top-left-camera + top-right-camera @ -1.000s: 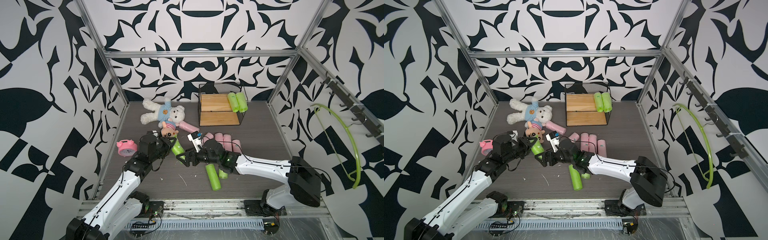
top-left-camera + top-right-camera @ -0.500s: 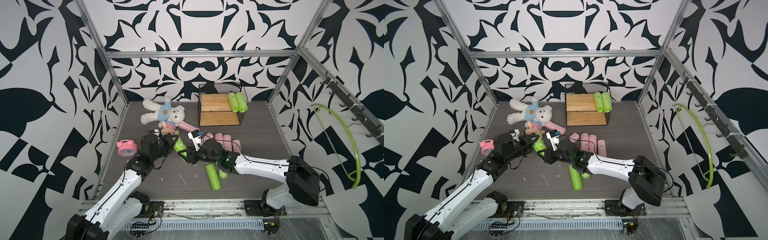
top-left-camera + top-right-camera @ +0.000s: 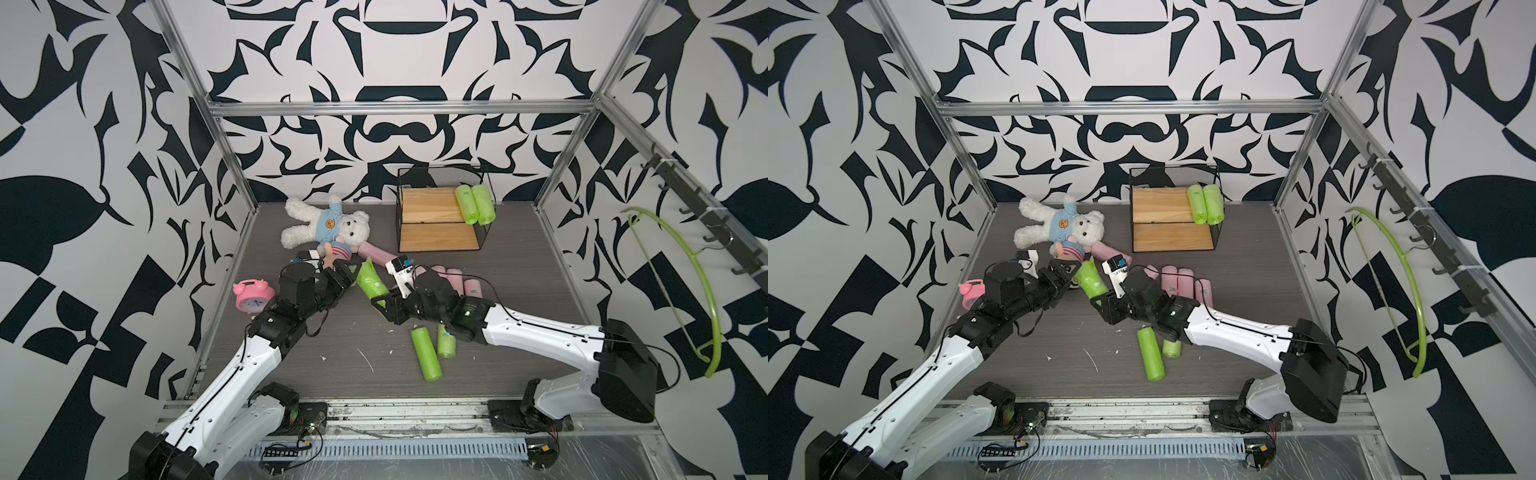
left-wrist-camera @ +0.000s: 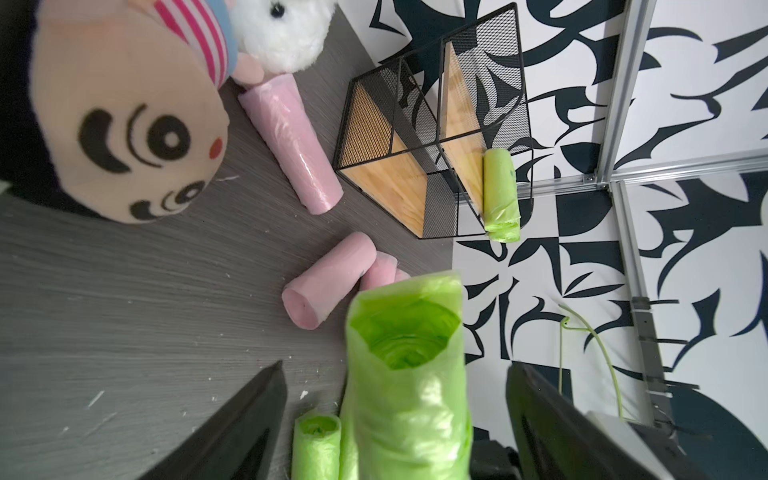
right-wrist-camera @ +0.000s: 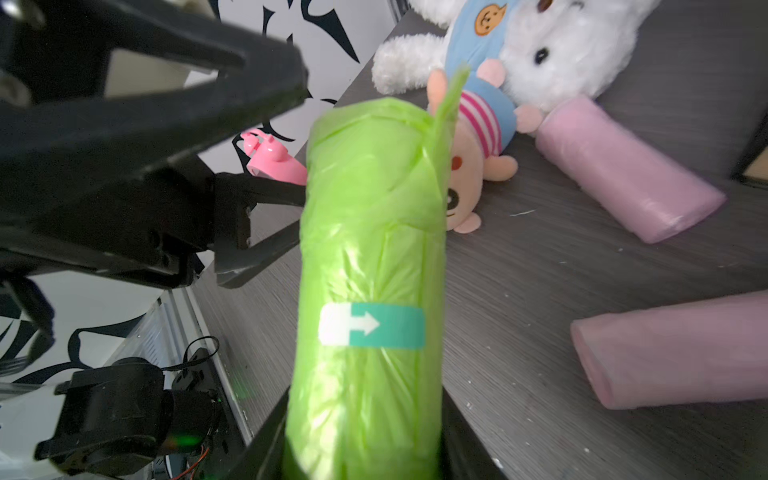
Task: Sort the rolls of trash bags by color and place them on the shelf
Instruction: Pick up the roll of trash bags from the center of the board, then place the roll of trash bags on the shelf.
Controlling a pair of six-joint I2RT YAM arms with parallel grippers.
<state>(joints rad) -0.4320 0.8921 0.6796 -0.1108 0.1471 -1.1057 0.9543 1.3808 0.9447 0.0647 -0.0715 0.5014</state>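
Rolls of trash bags: we count ten, five green and five pink. Hours are read over the table in a top view, with twelve at the back wall.

1. Shelf point(image 3: 436, 239), one o'clock. Two green rolls point(image 3: 473, 204) lie side by side at the right end of its upper board. The lower board is bare.
2. Teddy bear point(image 3: 328, 226), eleven o'clock, with a small doll point(image 3: 334, 251) against it.
3. Pink rolls. Four sit in a row point(image 3: 1177, 282) just right of centre, partly behind the right arm. One lies alone point(image 3: 376, 252) beside the doll.
4. Green rolls on the table point(image 3: 426, 353), two at five o'clock, just beside each other.
5. Green roll in hand point(image 3: 371, 280), at centre, lifted clear and tilted towards eleven. The right gripper point(image 3: 384, 297) is clamped around its lower end. The left gripper point(image 3: 348, 275) is spread wide on either side of the upper end and holds nothing.
6. Alarm clock point(image 3: 251, 293), nine o'clock.

Handling, as we judge it: the rolls are light, soft and easily dented, with slick film. Take hold across the body near the label point(image 5: 372, 325), not by the loose flap at the end.
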